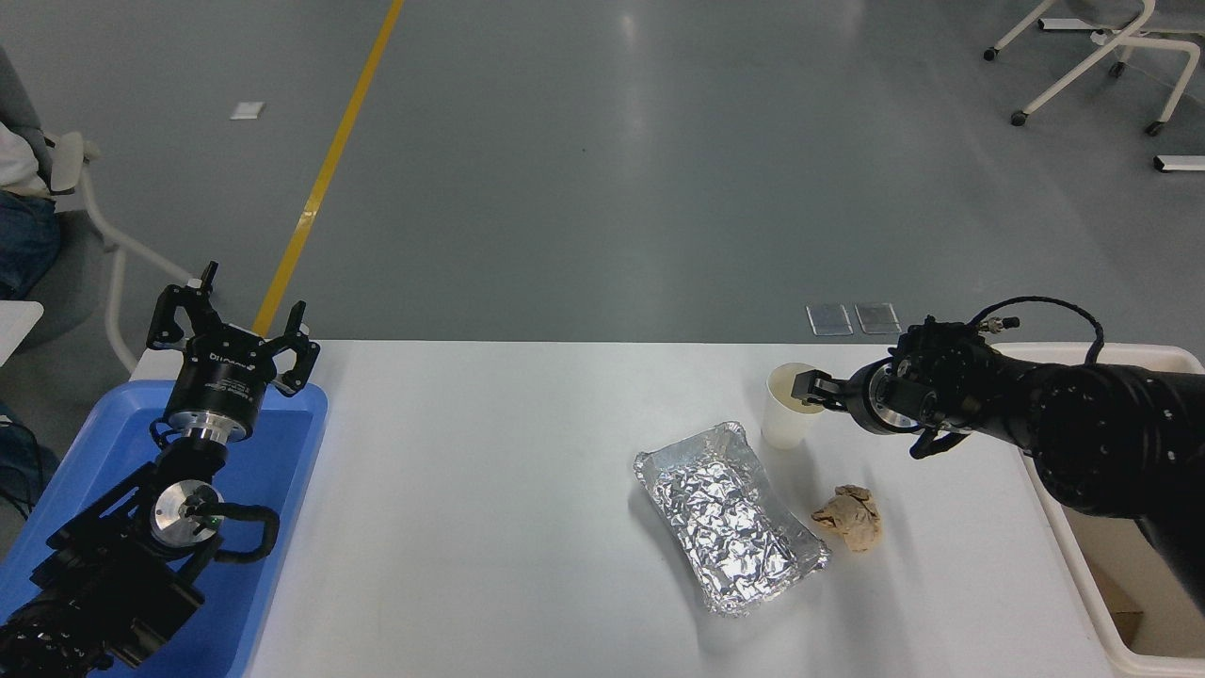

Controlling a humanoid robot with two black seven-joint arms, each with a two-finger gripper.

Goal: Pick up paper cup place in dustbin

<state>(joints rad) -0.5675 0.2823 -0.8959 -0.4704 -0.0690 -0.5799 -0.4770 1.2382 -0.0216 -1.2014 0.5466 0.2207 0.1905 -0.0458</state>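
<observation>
Reaching in from the right edge, the right gripper (808, 388) sits at the mouth of the paper cup (789, 412). One black fingertip (803, 385) shows inside the cup, against the rim on the side nearest the arm. The other finger is hidden, so whether the jaws are parted or clamped on the cup wall cannot be told.

The cup stands upright on the white table (490, 490), its long axis vertical, its open mouth facing up and its narrower base down. It sits near the table's far edge, directly at the tip of the gripper.

Below the gripper, toward the camera, a crumpled foil tray (730, 517) lies just beside the cup's base, and a crumpled brown paper ball (850, 517) lies near the tray's right side. Behind the gripper's wrist, along the arm, the dustbin (1092, 584) stands at the right end of the table, largely covered by the arm.

Well apart on the other side, the left gripper (231, 325) is parked over a blue tray (282, 471), fingers spread apart, holding nothing.
</observation>
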